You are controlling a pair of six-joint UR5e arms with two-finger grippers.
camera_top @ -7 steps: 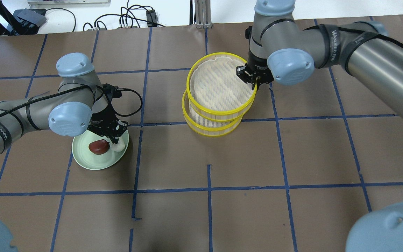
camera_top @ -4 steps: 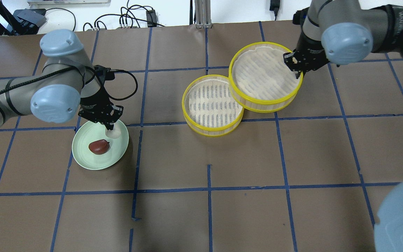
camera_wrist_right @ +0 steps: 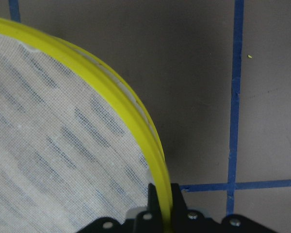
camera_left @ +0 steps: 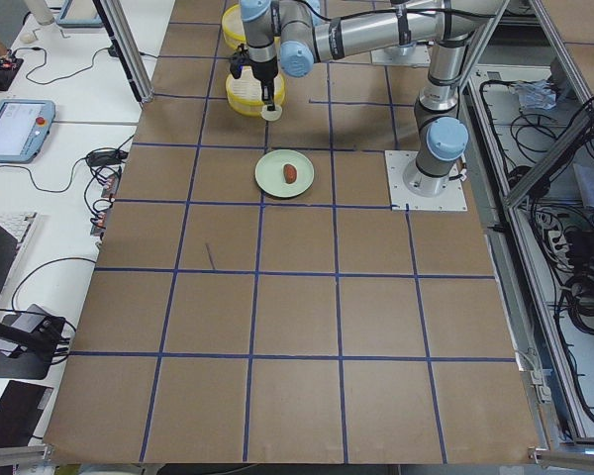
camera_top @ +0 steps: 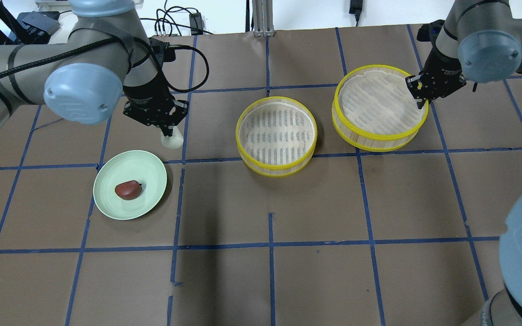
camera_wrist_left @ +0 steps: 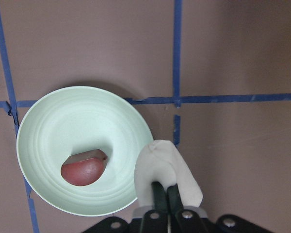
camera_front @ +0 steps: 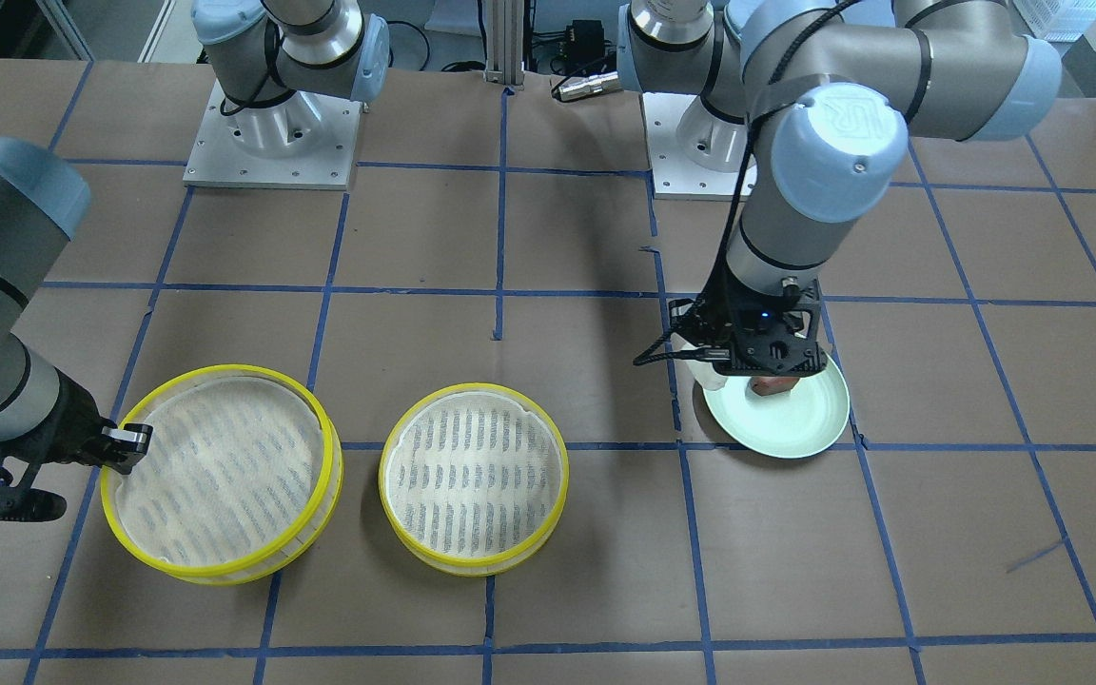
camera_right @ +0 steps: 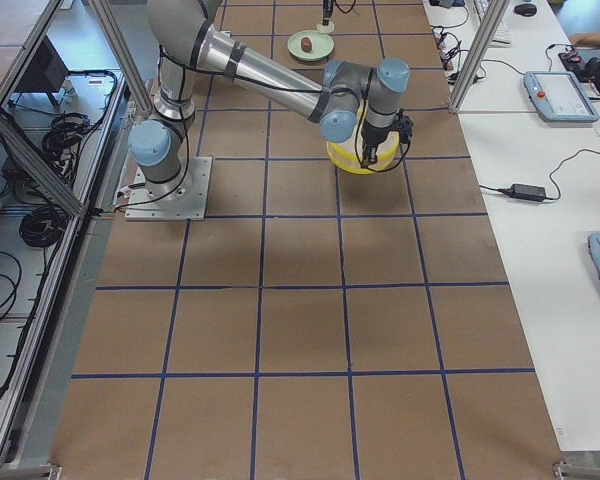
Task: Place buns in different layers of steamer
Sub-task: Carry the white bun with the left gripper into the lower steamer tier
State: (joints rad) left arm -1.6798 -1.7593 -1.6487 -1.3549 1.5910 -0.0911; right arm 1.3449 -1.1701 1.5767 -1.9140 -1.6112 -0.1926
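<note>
My left gripper (camera_top: pixel 166 131) is shut on the white bun (camera_top: pixel 171 141) and holds it above the table, just past the far right edge of the pale green plate (camera_top: pixel 107 201). The wrist view shows the white bun (camera_wrist_left: pixel 167 167) pinched between the fingers. The reddish-brown bun (camera_top: pixel 128 190) lies on the plate. The two steamer trays are apart, one on the table and the other held in the air beside it. One tray (camera_top: pixel 276 136) sits at mid table. My right gripper (camera_top: pixel 422 102) is shut on the yellow rim (camera_wrist_right: pixel 136 111) of the other tray (camera_top: pixel 379 104), to the right of the first. Both trays hold nothing.
Brown paper with blue tape lines covers the table. The left arm's black cable (camera_top: pixel 197 68) loops beside its wrist. A metal post (camera_top: pixel 261 18) and several cables stand at the far edge.
My right gripper lifted the upper tray off the stack and carried it right, beside the lower one. My left gripper lifted the white bun off the plate, away and to the right.
</note>
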